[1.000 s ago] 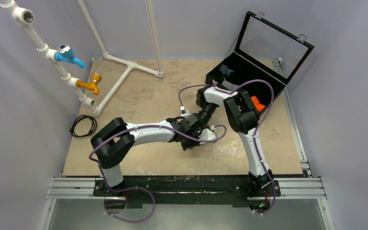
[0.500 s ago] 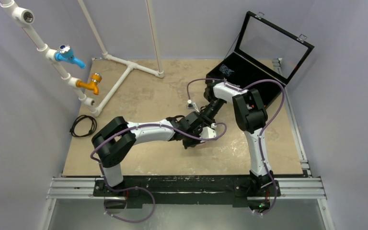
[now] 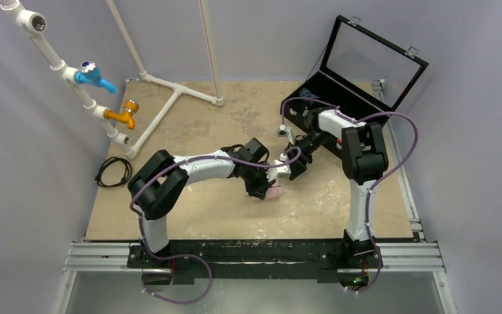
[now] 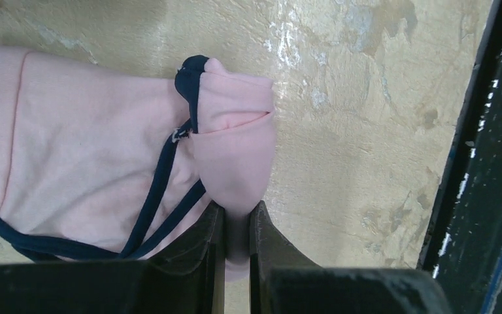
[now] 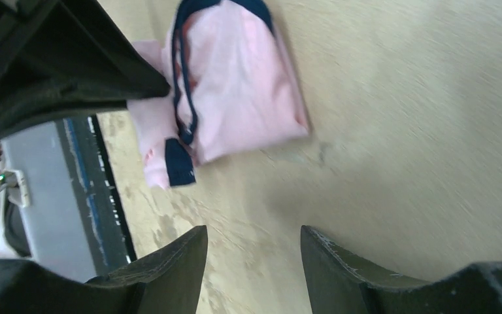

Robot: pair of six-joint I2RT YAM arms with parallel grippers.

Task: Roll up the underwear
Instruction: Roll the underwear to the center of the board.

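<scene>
Here the left gripper (image 4: 235, 219) is clenched on a rolled pink fold of the underwear (image 4: 91, 157), which lies on the table (image 3: 196, 131) just toward 5 o'clock from its centre. Navy trim runs along the loose edge. The right gripper (image 5: 251, 239) hangs at 1 o'clock from the underwear, jaws spread, empty, touching nothing. Bare tabletop lies from 3 to 6 o'clock, up to the black rail (image 4: 490, 163). An open black case (image 3: 340, 98) stands at the 1 o'clock corner.

Overhead view high, from the near edge; both wrist cameras close over the same underwear (image 4: 91, 150)
</scene>
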